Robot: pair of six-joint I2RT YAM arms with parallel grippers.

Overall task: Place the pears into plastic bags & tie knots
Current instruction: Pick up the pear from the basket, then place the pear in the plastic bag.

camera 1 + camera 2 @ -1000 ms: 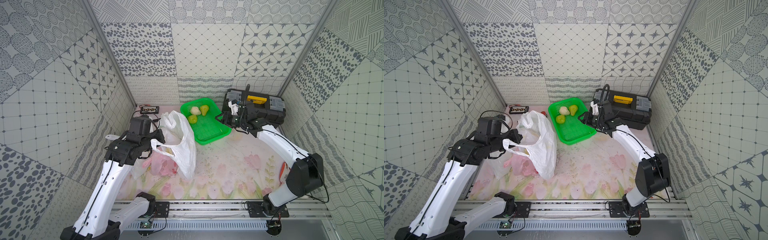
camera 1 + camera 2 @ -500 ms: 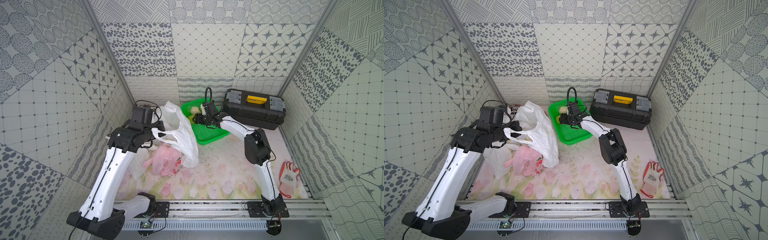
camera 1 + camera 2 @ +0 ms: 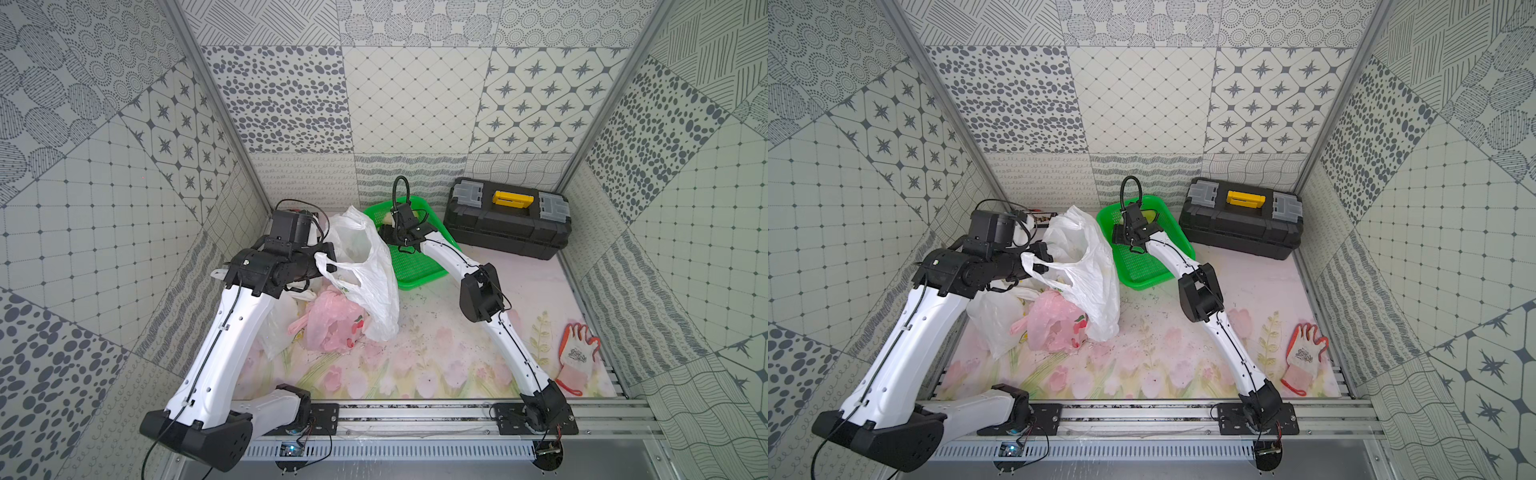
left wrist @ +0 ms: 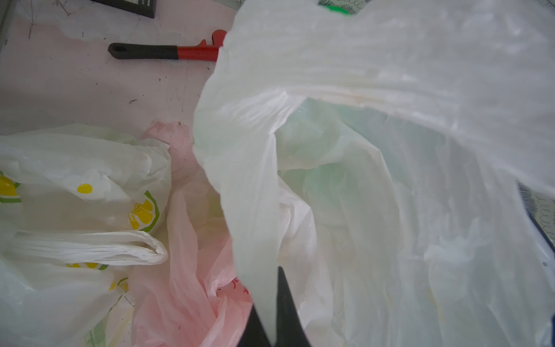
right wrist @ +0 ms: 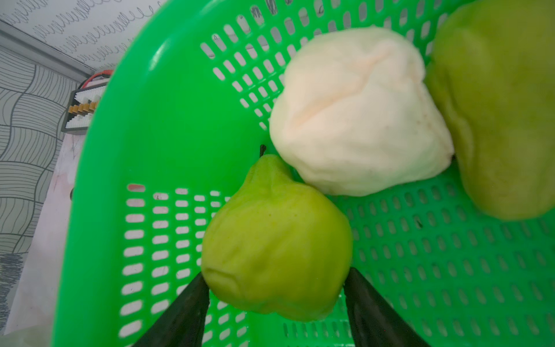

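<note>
My left gripper [image 3: 328, 266] [image 4: 268, 288] is shut on a handle of the white plastic bag [image 3: 374, 266] [image 4: 360, 180] and holds its mouth up and open beside the green basket [image 3: 415, 266]. A pink bag [image 3: 332, 324] and a lemon-print bag [image 4: 75, 195] lie crumpled below it. My right gripper [image 3: 390, 239] [image 5: 274, 272] is down in the basket [image 5: 150, 150], its fingers touching both sides of a yellow-green pear [image 5: 276, 249] that sits on the mesh floor. A cream pear [image 5: 357, 114] and another green pear [image 5: 504, 105] lie behind it.
A black toolbox [image 3: 507, 224] with a yellow latch stands at the back right. An orange and white glove [image 3: 577, 353] lies by the right wall. A red and black handled tool [image 4: 168, 52] lies behind the bags near the back left corner.
The right arm has swung from beside the toolbox to the basket and come down round the green pear. The left arm has barely moved, still holding the white bag up.
</note>
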